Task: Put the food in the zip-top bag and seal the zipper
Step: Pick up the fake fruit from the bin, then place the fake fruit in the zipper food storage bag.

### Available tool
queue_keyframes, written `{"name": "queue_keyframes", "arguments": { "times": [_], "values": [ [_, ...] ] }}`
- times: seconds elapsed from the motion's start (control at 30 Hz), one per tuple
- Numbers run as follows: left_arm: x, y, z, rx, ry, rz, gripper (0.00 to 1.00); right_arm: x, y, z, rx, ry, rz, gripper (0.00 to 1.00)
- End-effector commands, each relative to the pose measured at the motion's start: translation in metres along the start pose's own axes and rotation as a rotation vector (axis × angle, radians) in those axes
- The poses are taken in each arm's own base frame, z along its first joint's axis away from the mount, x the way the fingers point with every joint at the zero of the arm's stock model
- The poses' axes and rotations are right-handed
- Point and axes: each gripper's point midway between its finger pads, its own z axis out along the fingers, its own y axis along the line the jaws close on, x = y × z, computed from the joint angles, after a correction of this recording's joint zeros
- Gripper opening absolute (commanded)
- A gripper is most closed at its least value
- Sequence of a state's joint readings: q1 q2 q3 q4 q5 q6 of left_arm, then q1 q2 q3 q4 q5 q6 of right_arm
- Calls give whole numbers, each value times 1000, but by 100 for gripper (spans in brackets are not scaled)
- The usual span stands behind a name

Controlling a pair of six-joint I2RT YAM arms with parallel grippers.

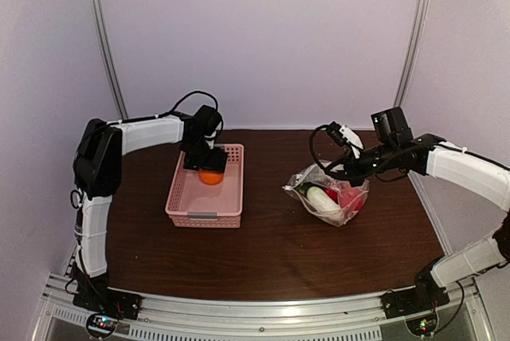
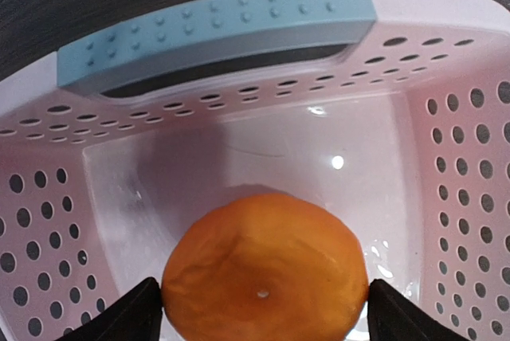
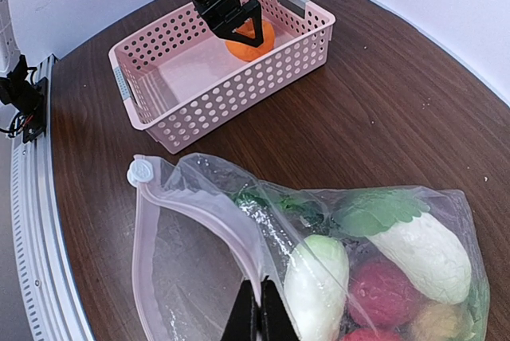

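Note:
The orange fruit (image 1: 211,177) (image 2: 265,273) (image 3: 249,38) lies in the pink basket (image 1: 191,207) (image 2: 446,158) (image 3: 159,110). My left gripper (image 1: 209,166) (image 2: 265,313) reaches down into the basket, and its two fingertips press the orange's sides. The zip-top bag (image 1: 335,201) (image 3: 191,277) lies right of centre with its mouth open toward the front of the table. Inside are two whitish-and-green pieces (image 3: 422,249) (image 3: 315,277), red fruits (image 3: 382,289) and a yellow one (image 3: 438,321). My right gripper (image 1: 344,172) (image 3: 259,313) is shut on the zipper (image 3: 203,205) and holds the upper mouth edge up.
The basket has a grey-blue handle (image 2: 215,26) on its end wall. A pale round slider (image 3: 140,172) sits at the zipper's end. Bare brown table (image 1: 271,237) lies between basket and bag. White walls stand close behind and at both sides.

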State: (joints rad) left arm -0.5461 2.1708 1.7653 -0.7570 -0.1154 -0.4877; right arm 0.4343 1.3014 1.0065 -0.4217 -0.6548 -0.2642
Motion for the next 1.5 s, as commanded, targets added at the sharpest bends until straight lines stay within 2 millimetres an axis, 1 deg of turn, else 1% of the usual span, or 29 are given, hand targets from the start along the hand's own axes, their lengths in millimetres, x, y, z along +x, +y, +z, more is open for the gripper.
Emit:
{"name": "queue_keyframes", "arguments": {
  "times": [0.0,0.2,0.27,0.33,0.43,0.53,0.6,0.63,0.67,0.77,0.9,0.97,1.03,1.13,1.27,1.4,1.47],
  "values": [
    [-8,-8,5,42,-6,-1,88,-1,2,0,-10,-10,-15,0],
    [-2,-9,6,56,16,2,79,-1,2,0,-9,-9,-14,0],
    [-2,-9,3,59,15,0,76,-1,2,0,-8,-9,-15,0],
    [-2,-10,-5,67,13,-11,74,0,2,0,-8,-9,-15,0],
    [-7,-13,-28,101,-10,-29,70,0,2,0,-7,-9,-16,0],
    [-11,-13,-59,121,-58,-53,69,1,1,1,-7,-5,-13,0],
    [-13,-16,-81,147,-95,-59,68,1,0,2,-7,-3,-13,0],
    [-16,-20,-97,174,-127,-60,68,1,0,2,-6,-3,-12,0],
    [-16,-27,-109,210,-145,-57,68,1,0,2,-6,-3,-11,0],
    [-15,-62,-144,375,-216,-10,68,1,0,3,-6,-2,-6,0],
    [-7,-124,-191,599,-330,117,67,1,-2,3,1,-3,1,0],
    [1,-158,-215,711,-373,190,67,0,-2,2,3,-6,2,0],
    [15,-191,-239,827,-404,272,67,-3,-4,0,18,-11,8,0],
    [34,-230,-270,963,-443,361,66,-12,-7,-4,42,-30,20,0],
    [53,-261,-295,1091,-452,405,65,-26,-13,-6,64,-45,50,0],
    [63,-276,-301,1153,-431,403,63,-38,-22,-2,77,-40,86,0],
    [65,-280,-302,1165,-430,402,63,-46,-26,0,78,-33,95,0]
  ]
}}
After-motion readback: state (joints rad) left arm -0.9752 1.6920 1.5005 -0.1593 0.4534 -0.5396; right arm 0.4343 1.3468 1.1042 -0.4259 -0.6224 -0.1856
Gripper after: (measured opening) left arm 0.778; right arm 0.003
